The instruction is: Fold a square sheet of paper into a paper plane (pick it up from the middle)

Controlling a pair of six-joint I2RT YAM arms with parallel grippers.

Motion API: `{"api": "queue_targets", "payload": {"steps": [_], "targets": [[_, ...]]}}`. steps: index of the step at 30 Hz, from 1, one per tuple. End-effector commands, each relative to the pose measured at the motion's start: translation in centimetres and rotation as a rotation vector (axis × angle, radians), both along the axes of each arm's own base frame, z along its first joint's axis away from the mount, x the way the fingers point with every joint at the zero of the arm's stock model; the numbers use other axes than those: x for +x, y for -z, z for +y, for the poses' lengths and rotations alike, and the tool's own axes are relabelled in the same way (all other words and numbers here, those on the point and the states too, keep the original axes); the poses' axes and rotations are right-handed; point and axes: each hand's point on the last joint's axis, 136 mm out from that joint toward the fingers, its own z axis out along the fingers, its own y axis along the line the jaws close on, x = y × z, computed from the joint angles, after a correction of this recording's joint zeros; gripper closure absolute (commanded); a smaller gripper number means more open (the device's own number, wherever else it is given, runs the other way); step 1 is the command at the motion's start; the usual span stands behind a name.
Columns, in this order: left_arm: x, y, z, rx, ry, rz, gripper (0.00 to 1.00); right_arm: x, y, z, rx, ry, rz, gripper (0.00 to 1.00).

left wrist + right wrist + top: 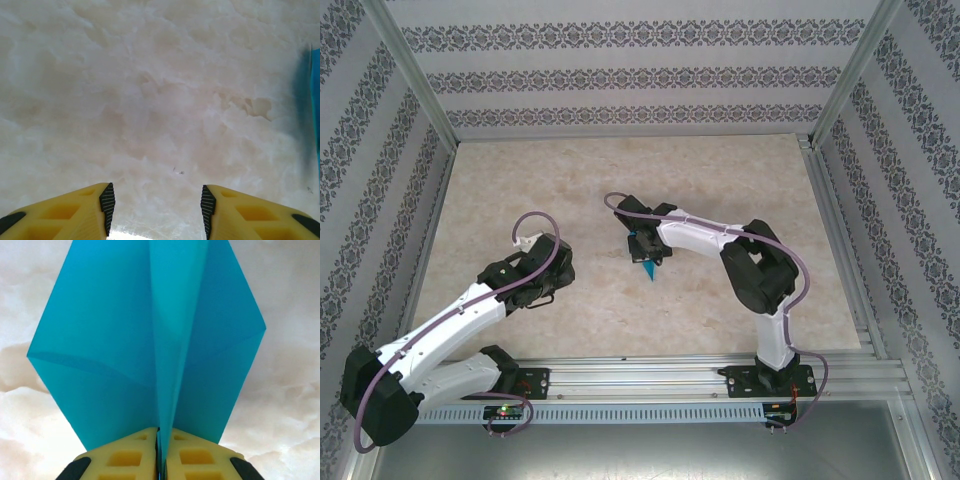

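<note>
The teal-blue sheet of paper is folded into a paper plane [100,340] with a centre crease and two wings spreading left and right. My right gripper [161,431] is shut on the crease, and the plane points away from the fingers. From above, the plane [648,264] hangs just over the middle of the table under the right gripper [644,250]. My left gripper [560,268] sits to the left of it, apart from it. In the left wrist view that gripper [157,201] stands open over bare table, and a teal edge of the plane [315,100] shows at the far right.
The beige marbled table [520,180] has patterned walls on three sides. An aluminium rail [670,380] with both arm bases runs along the near edge. Metal frame posts [415,70] rise at the back corners.
</note>
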Motion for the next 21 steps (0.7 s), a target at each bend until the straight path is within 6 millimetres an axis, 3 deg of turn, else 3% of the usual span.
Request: {"api": "queue_targets", "payload": {"steps": [1, 15, 21], "targets": [[0.4, -0.2, 0.1, -0.026, -0.026, -0.018, 0.48, 0.1, 1.1, -0.5, -0.002, 0.053, 0.023, 0.88], [0.6, 0.0, -0.5, -0.058, -0.005, -0.007, 0.47, -0.5, 3.2, -1.0, -0.034, 0.133, 0.049, 0.72], [0.5, 0.3, -0.6, -0.059, 0.000, 0.001, 0.47, -0.7, 5.1, -1.0, -0.059, 0.166, 0.077, 0.71]]}}
